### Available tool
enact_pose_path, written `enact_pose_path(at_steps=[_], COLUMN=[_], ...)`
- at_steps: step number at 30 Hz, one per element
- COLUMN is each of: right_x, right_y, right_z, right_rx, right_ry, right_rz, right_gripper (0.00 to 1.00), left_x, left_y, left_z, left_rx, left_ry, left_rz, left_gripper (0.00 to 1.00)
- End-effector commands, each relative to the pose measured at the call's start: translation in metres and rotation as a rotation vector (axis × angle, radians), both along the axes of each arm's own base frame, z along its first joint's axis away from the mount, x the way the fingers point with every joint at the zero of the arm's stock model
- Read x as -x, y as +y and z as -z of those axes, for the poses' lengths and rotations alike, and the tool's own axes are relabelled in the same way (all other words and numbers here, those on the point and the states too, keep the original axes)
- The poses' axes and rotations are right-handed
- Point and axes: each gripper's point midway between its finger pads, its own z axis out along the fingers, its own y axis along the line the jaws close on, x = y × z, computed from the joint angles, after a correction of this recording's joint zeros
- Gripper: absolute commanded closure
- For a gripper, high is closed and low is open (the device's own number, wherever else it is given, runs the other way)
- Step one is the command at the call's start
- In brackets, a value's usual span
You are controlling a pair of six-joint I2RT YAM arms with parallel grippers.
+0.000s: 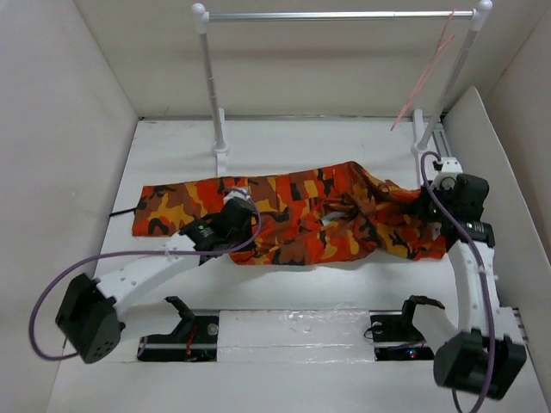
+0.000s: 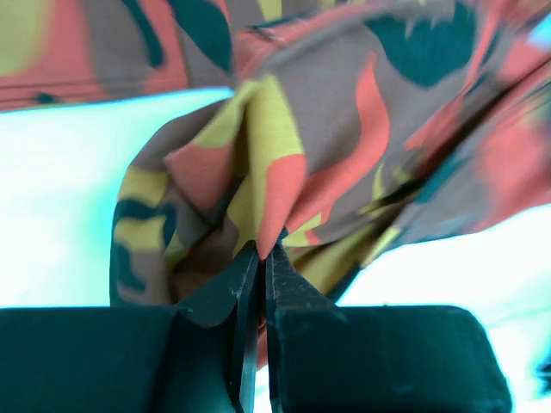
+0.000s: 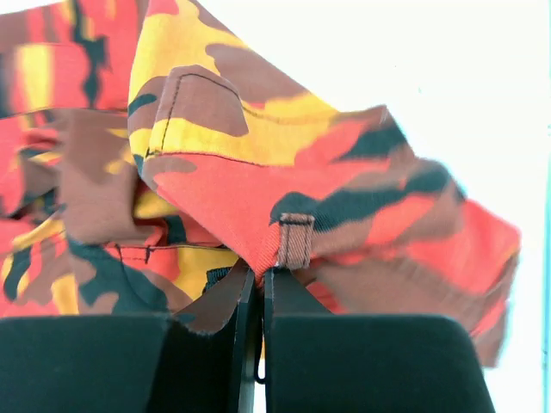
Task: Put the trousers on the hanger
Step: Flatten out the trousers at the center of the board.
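The camouflage trousers point(image 1: 301, 215) lie spread across the table from left to right. My left gripper point(image 1: 237, 206) is shut on a fold of the trousers point(image 2: 267, 198) near their left-middle part. My right gripper point(image 1: 430, 206) is shut on the waistband of the trousers point(image 3: 258, 215) by a belt loop point(image 3: 294, 243) at their right end. The pale-pink wire hanger point(image 1: 424, 77) hangs from the right end of the silver bar point(image 1: 340, 15), behind the trousers and apart from them.
The rail's white posts point(image 1: 211, 86) stand on feet just behind the trousers. A white panel point(image 1: 495, 163) stands at the right, close to my right arm. Black mounts point(image 1: 185, 331) sit at the near edge. A black cable point(image 1: 120, 211) trails at the left.
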Motion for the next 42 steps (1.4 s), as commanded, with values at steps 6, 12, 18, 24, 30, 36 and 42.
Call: enact_pose_path(at_steps=[6, 12, 18, 24, 30, 36, 42], right_x=[0.031, -0.086, -0.151, -0.118, -0.044, 0.048, 0.098], right_y=[-0.017, -0.129, -0.176, -0.047, 0.177, 0.253, 0.344], right_z=[-0.064, -0.063, -0.090, -0.097, -0.051, 0.018, 0.004], right_rx=[0.156, 0.192, 0.183, 0.131, 0.012, -0.037, 0.004], right_ry=[-0.033, -0.011, 0.051, -0.090, -0.133, 0.029, -0.066], right_rz=[0.079, 0.305, 0.319, 0.023, -0.490, -0.746, -1.093], right_gripper=[1.00, 1.00, 0.28, 0.29, 1.00, 0.76, 0.30], left_x=[0.001, 0.028, 0.048, 0.047, -0.025, -0.120, -0.138], left_y=[0.045, 0.050, 0.058, 0.064, 0.060, 0.111, 0.189], left_z=[-0.086, -0.083, -0.079, -0.095, -0.183, -0.123, -0.062], left_rx=[0.052, 0.092, 0.110, 0.144, 0.166, 0.201, 0.191], left_ry=[-0.114, -0.056, -0.006, -0.043, -0.342, -0.230, -0.160], left_rz=[-0.141, -0.107, -0.120, -0.183, -0.276, -0.512, -0.769], left_gripper=[1.00, 1.00, 1.00, 0.46, 0.05, 0.11, 0.16])
